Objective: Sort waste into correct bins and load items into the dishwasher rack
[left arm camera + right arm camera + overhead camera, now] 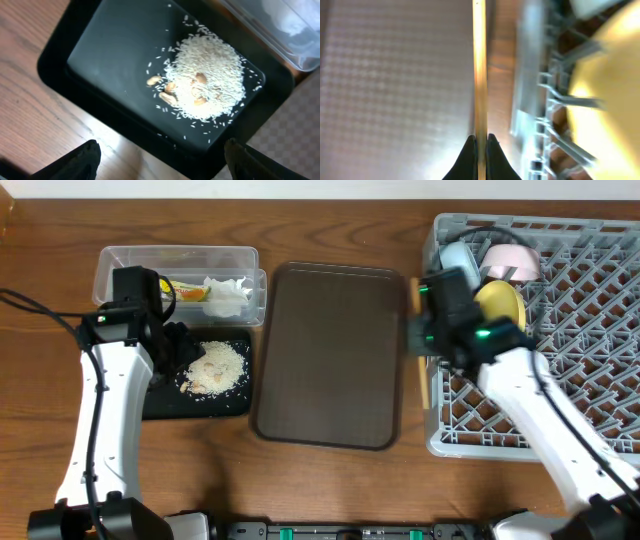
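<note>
1. Overhead: I see the grey dishwasher rack [580, 330] at the right edge of the tabletop [330, 220]. A light blue bowl [455, 260], a pink bowl [512, 260] and the yellow plate [500, 302] stand in the rack's far-left corner. The clear tub [130, 255] in the far-left corner of the tabletop holds the snack wrapper [185, 288] and the white tissue [226, 295]. Just nearer me, along the left side, the black tray [195, 402] carries the rice crumbs [215, 368]. The brown serving tray [330, 355] lies mid-tabletop.
2. Left wrist: my left end effector [160, 152] hangs released, fingers wide apart, over the black tray's rim. The crumbs sit heaped inside the tray, toward the tub side.
3. Right wrist: my right end effector [480, 150] is clenched on a wooden chopstick [479, 65]. It runs along the strip between the serving tray and the rack wall. I cannot tell whether it is one stick or two.
</note>
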Robot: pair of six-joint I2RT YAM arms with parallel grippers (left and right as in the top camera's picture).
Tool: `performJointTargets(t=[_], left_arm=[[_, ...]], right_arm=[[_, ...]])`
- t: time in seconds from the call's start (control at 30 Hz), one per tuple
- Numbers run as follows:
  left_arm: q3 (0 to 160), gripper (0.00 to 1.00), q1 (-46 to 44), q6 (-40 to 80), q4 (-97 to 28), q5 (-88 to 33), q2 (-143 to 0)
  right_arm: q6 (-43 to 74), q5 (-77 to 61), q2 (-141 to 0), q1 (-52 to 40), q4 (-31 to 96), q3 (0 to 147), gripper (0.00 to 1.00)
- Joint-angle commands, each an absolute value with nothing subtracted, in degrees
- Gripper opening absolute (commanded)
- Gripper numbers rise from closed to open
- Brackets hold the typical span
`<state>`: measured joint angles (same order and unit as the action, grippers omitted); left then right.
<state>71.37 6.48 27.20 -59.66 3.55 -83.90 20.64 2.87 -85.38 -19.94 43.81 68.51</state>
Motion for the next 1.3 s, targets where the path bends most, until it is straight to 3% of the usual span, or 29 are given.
performJointTargets(t=[0.0, 0.4, 0.47, 0.57, 0.6, 1.0, 1.27], left_arm=[[71.46, 0.82, 4.10, 26.15, -59.05, 3.64, -83.59], [71.46, 0.83, -3.38, 21.58, -57.39, 3.64, -83.59], [71.46, 0.83, -4.08, 21.21, -57.39, 3.64, -83.59], [71.46, 0.83, -5.02, 21.21, -57.39, 3.64, -83.59], [71.46, 0.83, -5.26, 21.21, -57.39, 3.64, -83.59], [71.46, 0.83, -7.75, 20.99, -57.41, 2.90, -83.59], [71.48, 0.82, -7.75, 20.99, -60.84, 1.28, -83.46]], right_arm=[[18.13, 1.63, -84.47, -16.56, 46.11, 68.58, 0.01], [17.50, 6.20, -89.89, -12.97, 48.12, 67.70, 0.02], [17.50, 6.20, -91.09, -12.97, 47.77, 67.70, 0.07], [17.50, 6.17, -92.25, -12.99, 47.44, 67.70, 0.33], [17.50, 6.17, -92.38, -12.99, 47.37, 67.70, 0.36], [14.55, -2.02, -91.37, -13.08, 42.28, 67.79, 0.47], [14.46, -1.98, -83.29, -13.10, 41.45, 67.88, 0.49]])
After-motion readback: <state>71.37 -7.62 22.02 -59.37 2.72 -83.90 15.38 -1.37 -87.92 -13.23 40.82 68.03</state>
